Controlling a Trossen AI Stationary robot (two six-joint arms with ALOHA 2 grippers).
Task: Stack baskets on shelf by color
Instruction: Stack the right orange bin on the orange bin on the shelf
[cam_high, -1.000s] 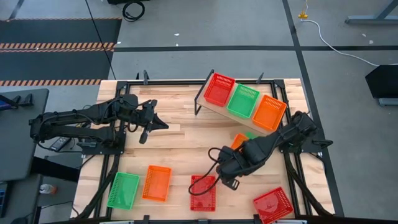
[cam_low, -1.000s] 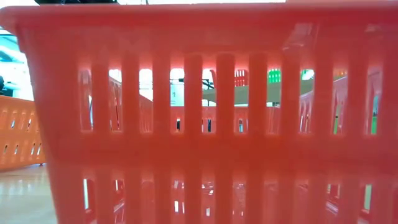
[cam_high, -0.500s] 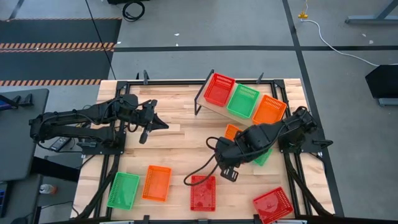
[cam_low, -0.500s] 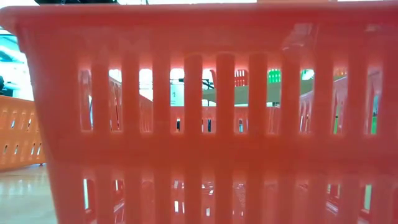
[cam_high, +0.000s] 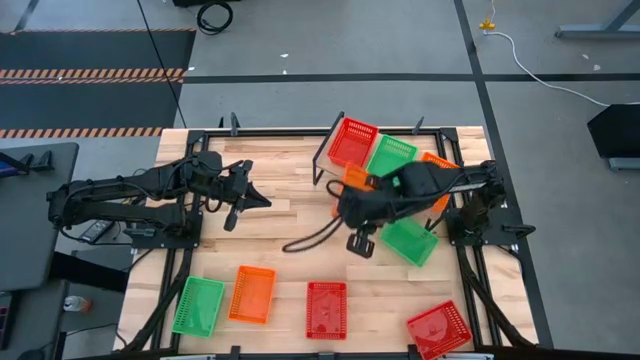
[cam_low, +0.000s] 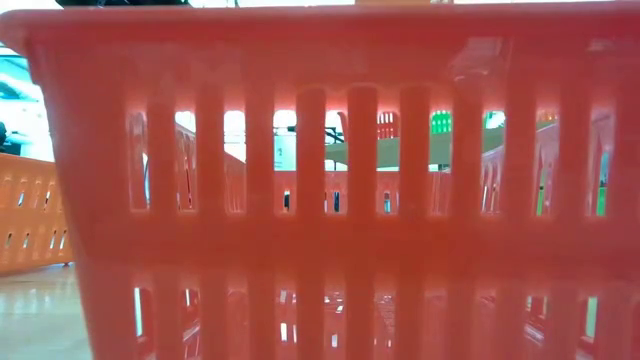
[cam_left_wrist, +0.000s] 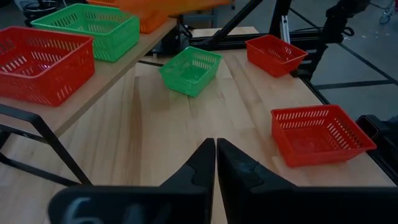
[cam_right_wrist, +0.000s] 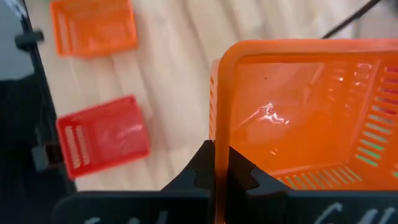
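High view, middle of the frame: the right hand (cam_high: 352, 190) is clamped on the rim of an orange basket (cam_high: 356, 177) just beside the shelf (cam_high: 338, 172), while the left hand (cam_high: 262, 201), pinched together and empty, waits at left above the tabletop (cam_high: 290, 250).

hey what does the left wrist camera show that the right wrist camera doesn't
Only the left wrist view shows the shelf carrying a red basket and a green basket, a loose green basket on the table, and the shut left gripper holding nothing.

Only the right wrist view shows the right gripper shut on the rim of an orange basket, plus a second orange basket lying on the table.

Both show the wooden table and a red basket resting on it.
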